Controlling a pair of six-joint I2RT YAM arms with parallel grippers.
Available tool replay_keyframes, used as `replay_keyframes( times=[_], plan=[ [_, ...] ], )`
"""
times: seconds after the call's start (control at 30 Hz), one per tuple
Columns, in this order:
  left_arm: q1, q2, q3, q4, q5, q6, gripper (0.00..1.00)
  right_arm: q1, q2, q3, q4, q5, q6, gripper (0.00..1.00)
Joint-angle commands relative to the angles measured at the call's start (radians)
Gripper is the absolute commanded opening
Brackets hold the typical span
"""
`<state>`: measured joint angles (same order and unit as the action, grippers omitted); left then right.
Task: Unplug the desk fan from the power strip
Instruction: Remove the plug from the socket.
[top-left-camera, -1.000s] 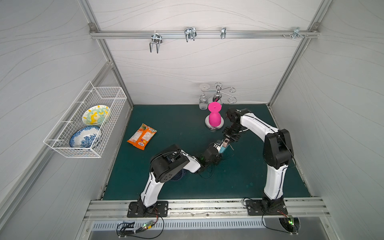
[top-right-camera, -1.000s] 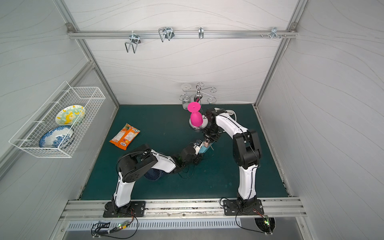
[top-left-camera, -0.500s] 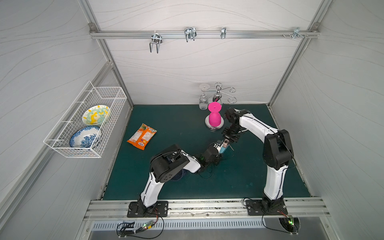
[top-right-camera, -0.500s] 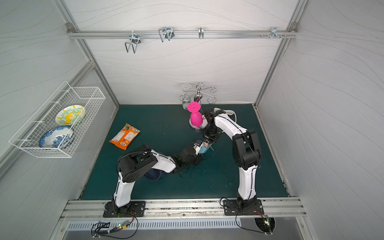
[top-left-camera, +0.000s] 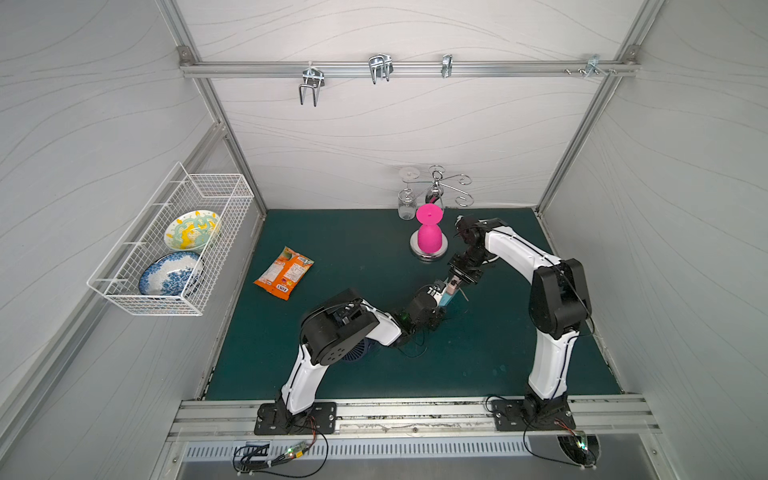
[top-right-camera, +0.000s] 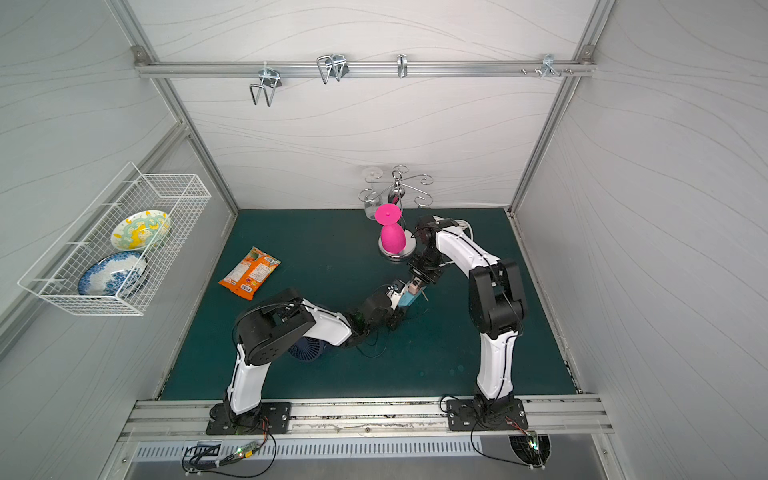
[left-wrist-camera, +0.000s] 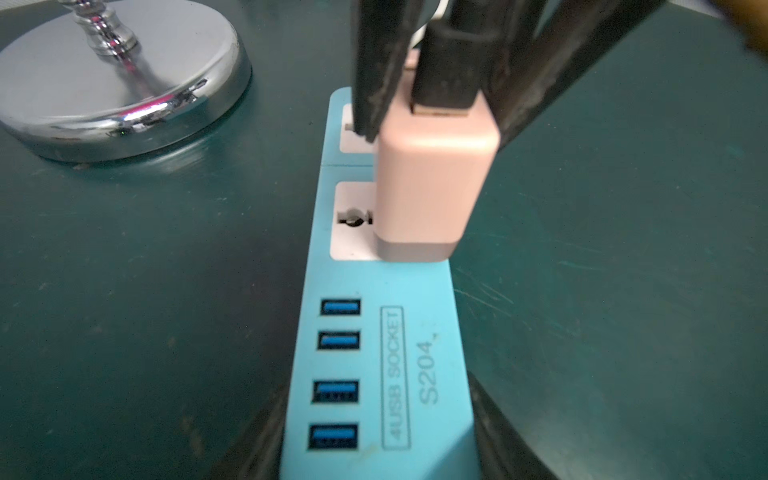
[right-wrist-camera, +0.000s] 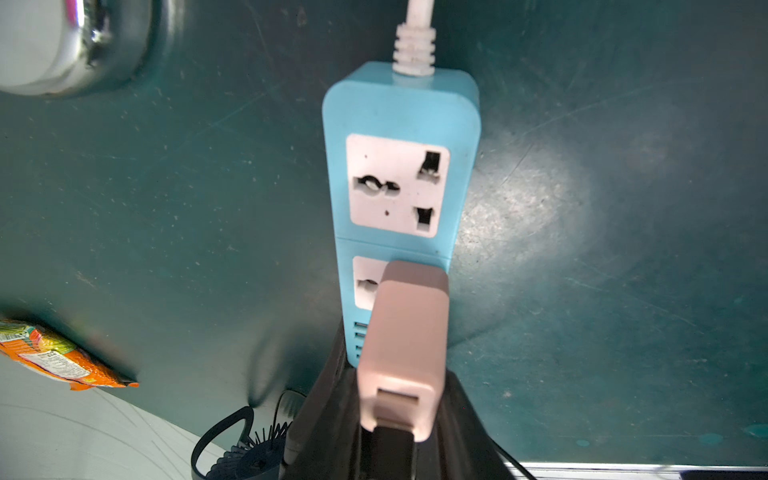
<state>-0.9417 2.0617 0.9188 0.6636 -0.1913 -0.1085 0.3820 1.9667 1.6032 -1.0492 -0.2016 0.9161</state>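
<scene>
Near the middle of the green mat: both grippers are brought together over the power strip (top-left-camera: 448, 297), as seen in both top views.
Power strip: a light-blue bar with white socket faces and four blue USB ports is laid flat on the mat (left-wrist-camera: 166, 270); a thick white cord (right-wrist-camera: 417, 37) is attached at its far end.
Pink plug: the cube (left-wrist-camera: 432, 174) is seated in the socket nearer the USB ports, upright, with a black connector (left-wrist-camera: 446, 70) inserted in its top.
Right gripper (left-wrist-camera: 432, 87): its black fingers (left-wrist-camera: 370, 83) are pressed against two opposite sides of the pink plug, so the plug is pinched.
Left gripper (top-left-camera: 437, 296): it is clamped on the USB end of the power strip; dark fingers (left-wrist-camera: 257, 436) are seen on both flanks of the blue bar.
Desk fan: the navy grille (top-right-camera: 307, 348) is partly hidden under the left arm, near the front of the mat, well apart from the strip.
Fan cable: a thin black loop (top-left-camera: 415, 347) is seen on the mat below the left wrist.
Chrome stand base (left-wrist-camera: 120, 79): it is placed just beside the strip's far end.
Snack packet (top-left-camera: 284, 272): the orange bag is laid toward the left side of the mat.
</scene>
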Motion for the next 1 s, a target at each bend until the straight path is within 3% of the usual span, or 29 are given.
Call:
replay_keyframes(
  times=[0.0,0.33,0.47,0.7,0.97],
  plan=[
    [0.002,0.021,-0.015,-0.066,0.006,-0.015,0.31,-0.010,-0.033,0.008,0.013,0.086,-0.041,0.03],
    [0.002,0.020,-0.010,-0.075,0.007,-0.016,0.31,0.064,-0.040,-0.009,0.010,0.138,-0.054,0.03],
    [0.002,0.021,-0.008,-0.076,0.008,-0.017,0.31,0.052,-0.041,0.001,0.008,0.157,-0.059,0.03],
    [0.003,0.018,-0.015,-0.075,0.006,-0.017,0.31,-0.022,-0.043,-0.002,0.033,0.082,-0.039,0.03],
    [0.002,0.021,-0.011,-0.076,0.006,-0.016,0.31,0.002,-0.050,-0.007,0.028,0.097,-0.051,0.01]
  ],
)
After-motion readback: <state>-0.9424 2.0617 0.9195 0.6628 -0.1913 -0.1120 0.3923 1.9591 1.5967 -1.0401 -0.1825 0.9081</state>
